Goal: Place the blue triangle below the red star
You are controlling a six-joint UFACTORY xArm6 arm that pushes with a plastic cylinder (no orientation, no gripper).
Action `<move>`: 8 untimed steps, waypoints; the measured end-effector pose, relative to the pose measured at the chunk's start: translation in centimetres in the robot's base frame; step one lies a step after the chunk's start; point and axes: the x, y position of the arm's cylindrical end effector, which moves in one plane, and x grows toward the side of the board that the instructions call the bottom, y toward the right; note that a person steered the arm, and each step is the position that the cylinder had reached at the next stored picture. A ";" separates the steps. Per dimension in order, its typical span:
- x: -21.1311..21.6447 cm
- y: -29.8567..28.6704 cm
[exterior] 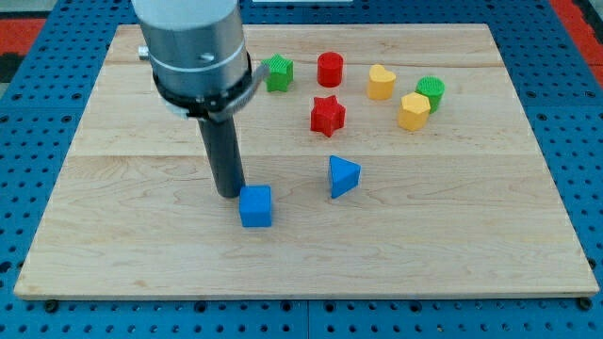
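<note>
The blue triangle (343, 175) lies on the wooden board (452, 217) near the middle, a short way below the red star (327, 115), slightly to its right. My tip (228, 192) stands at the view's left of the triangle, just up and left of a blue cube (255, 206), close to or touching it. The rod hangs from the grey arm at the view's top left.
A green star (279, 72) and a red cylinder (330, 69) sit near the view's top. A yellow heart (381, 82), a yellow hexagon block (414, 111) and a green cylinder (431, 91) sit at the top right.
</note>
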 end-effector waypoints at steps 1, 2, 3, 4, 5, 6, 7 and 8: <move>2.9 2.4; 3.7 5.0; 3.8 5.6; 3.9 4.4; 2.8 7.3; 2.4 10.3; 1.8 14.9; 0.0 15.9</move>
